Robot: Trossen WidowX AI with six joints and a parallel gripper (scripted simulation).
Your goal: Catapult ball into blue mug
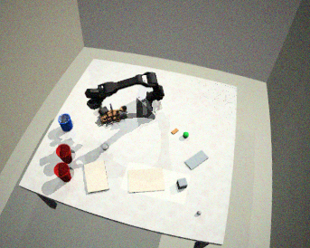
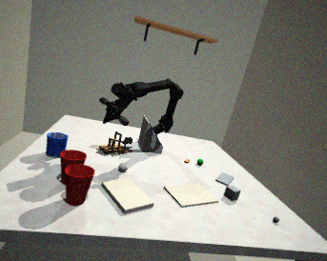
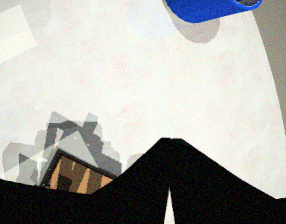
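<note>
The blue mug [image 1: 66,124] [image 2: 56,145] [image 3: 204,12] stands upright near the table's left edge. The brown catapult [image 1: 111,117] [image 2: 114,150] [image 3: 80,182] sits right of it, beside the arm's base; in the wrist view the fingers partly hide it. A dark round part [image 1: 123,109] [image 2: 128,140] is at its right end; I cannot tell whether it is a ball. A grey ball [image 1: 105,147] [image 2: 123,167] lies on the table in front of the catapult. My gripper [image 1: 93,104] [image 2: 106,120] [image 3: 170,148] is shut and empty, raised above the table near the catapult's left end.
Two red cups [image 1: 63,153] [image 2: 78,188] stand in front of the mug. Two cream slabs [image 1: 96,176] [image 2: 191,195] lie nearer the front. A green ball [image 1: 185,135] [image 2: 200,162], an orange piece [image 1: 174,131], a grey plate [image 1: 196,160], a dark cube [image 2: 232,192] and a small dark ball [image 2: 275,219] lie to the right.
</note>
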